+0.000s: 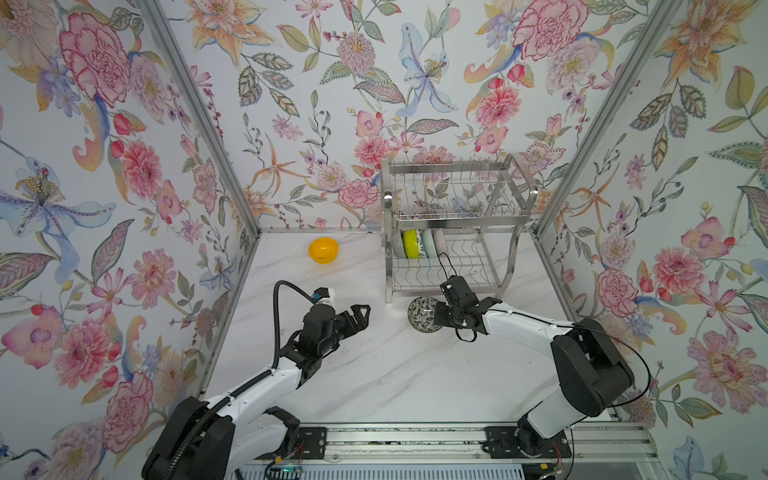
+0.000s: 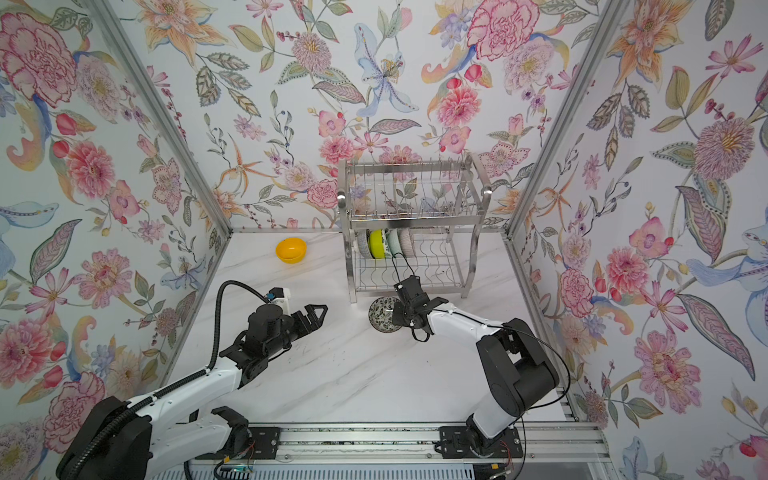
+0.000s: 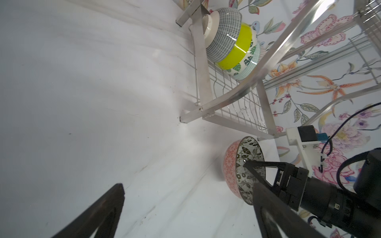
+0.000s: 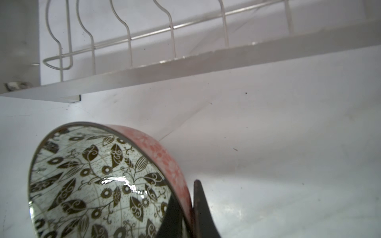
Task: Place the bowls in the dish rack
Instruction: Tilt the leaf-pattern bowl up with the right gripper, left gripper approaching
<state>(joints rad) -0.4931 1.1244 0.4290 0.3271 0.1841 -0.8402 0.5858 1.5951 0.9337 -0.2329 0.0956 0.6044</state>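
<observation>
The right gripper (image 1: 437, 318) hides the floral bowl's (image 1: 419, 314) right rim in both top views; the racked bowls (image 1: 411, 243) overlap, their count unclear.

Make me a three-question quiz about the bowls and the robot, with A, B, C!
1. Where is the orange-yellow bowl? A on the table, left of the dish rack; B on its top tier; C in its lower tier.
2. What colour is the outside of the floral bowl? A blue; B pink; C green.
3. The right gripper is: A open; B shut on nothing; C shut on the floral bowl's rim.
Answers: A, it sits on the table; B, wrist views show pink; C, fingers pinch the rim.
</observation>
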